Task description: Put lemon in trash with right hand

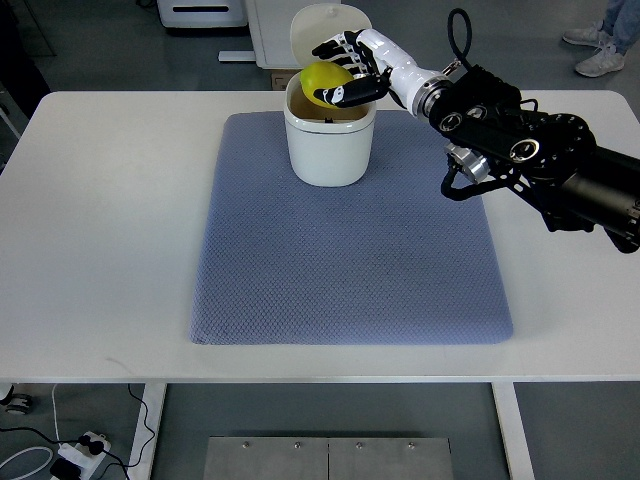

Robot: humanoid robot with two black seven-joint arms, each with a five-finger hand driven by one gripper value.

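Where the blue mat (350,250) covers the white table (100,200), a white bin (329,140) stands at its far edge, lid up. Above its opening, the right hand (352,72) has its fingers wrapped around the yellow lemon (324,83).

My right arm (540,160) reaches in from the right edge, forearm angled up and leftward, wrist straight. My right hand (352,68) is at its far end, fingers (335,45) curled around a lemon (322,82), thumb underneath.
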